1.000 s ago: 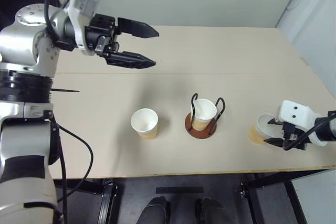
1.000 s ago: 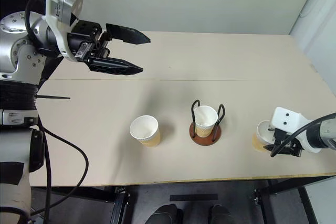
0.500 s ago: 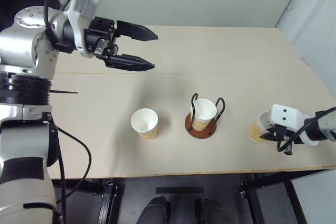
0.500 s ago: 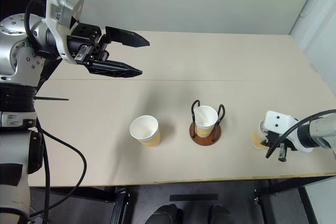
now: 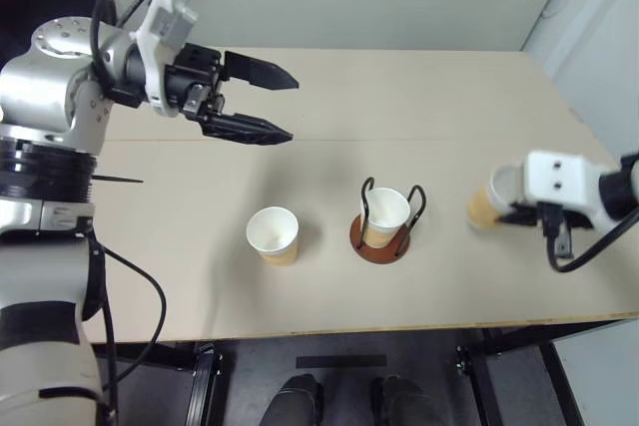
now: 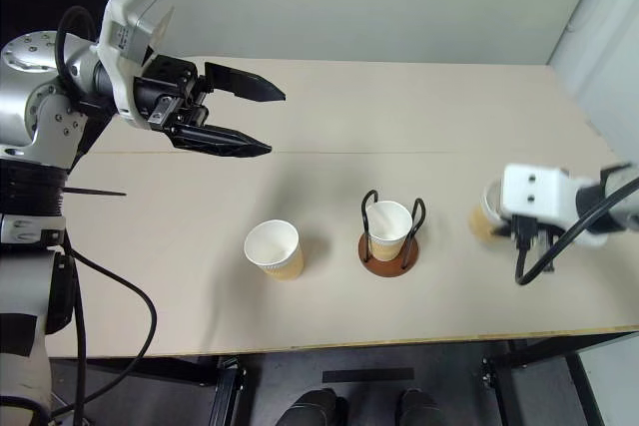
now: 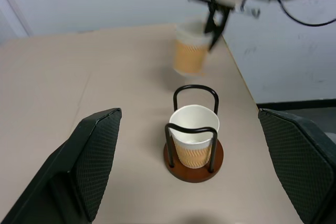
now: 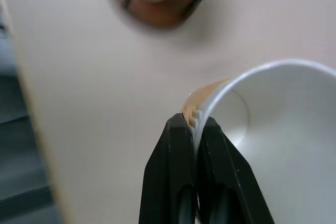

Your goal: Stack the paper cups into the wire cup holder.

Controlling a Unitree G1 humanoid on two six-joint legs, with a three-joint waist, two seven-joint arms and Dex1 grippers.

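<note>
**Paper cup lifted off table in right gripper's pinch**

Paper cups sit at three spots across a pale tan table. One cup stands upright inside the wire cup holder, between its two black loops, on the reddish-brown disc near the table's middle. A second cup stands free on the table to the holder's left, just apart from it. The third cup hangs above the table near the right edge, tilted, caught by the right gripper.

The right arm reaches in from the table's right side with its white wrist housing over the cup. In the right wrist view its two black fingers are closed tight on the cup's rim, one inside the wall and one outside, with the holder's base showing on the table beyond.

The left gripper is raised over the far left part of the table, pointing across toward the right, well apart from every cup. Its two long black fingers are spread wide with nothing between them. In the left wrist view they frame the holder and its cup, with the lifted cup farther off.

No brand, label or writing can be read on the cups, holder or arms.
</note>
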